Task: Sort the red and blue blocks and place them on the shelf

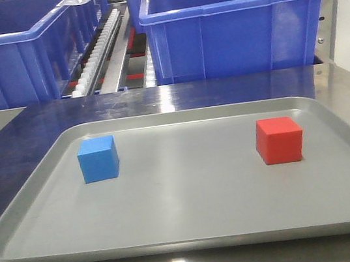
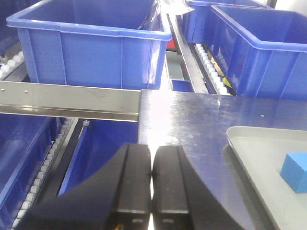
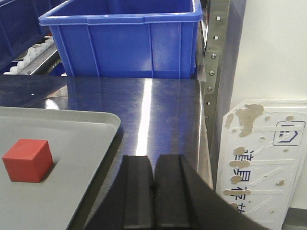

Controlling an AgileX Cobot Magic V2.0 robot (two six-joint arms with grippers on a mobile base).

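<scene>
My left gripper (image 2: pixel 152 155) and right gripper (image 3: pixel 153 163) are clenched, empty; on the tray (image 1: pixel 192 201), blue block (image 1: pixel 98 159) left, red block (image 1: pixel 280 139) right.

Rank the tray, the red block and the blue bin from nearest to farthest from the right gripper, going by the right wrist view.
From the right gripper:
1. Tray: its corner lies just ahead, to the left.
2. Red block: on the tray, further left.
3. Blue bin: straight ahead, far back.
</scene>
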